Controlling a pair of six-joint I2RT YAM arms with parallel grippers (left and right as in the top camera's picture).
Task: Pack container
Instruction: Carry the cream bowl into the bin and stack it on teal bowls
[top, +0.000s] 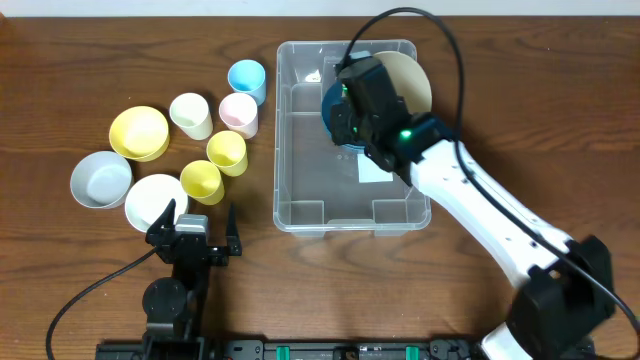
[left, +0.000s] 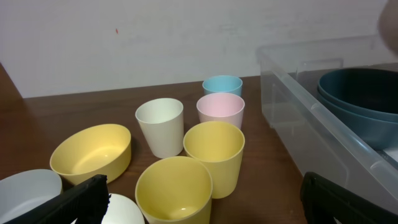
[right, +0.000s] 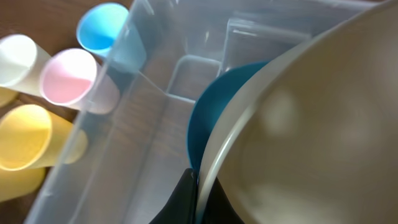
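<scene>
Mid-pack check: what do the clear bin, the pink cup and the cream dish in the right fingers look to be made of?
Container: clear, glossy rigid plastic; table grain shows through its moulded walls.
Pink cup: likely matte plastic; opaque pastel, thin even rim.
Cream dish: probably similar plastic, with a dull, smooth sheen; melamine or the like cannot be ruled out.

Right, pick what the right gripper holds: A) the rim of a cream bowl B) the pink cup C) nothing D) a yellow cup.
A: the right gripper is shut on the cream bowl at its rim, next to the teal bowl in the container.
</scene>
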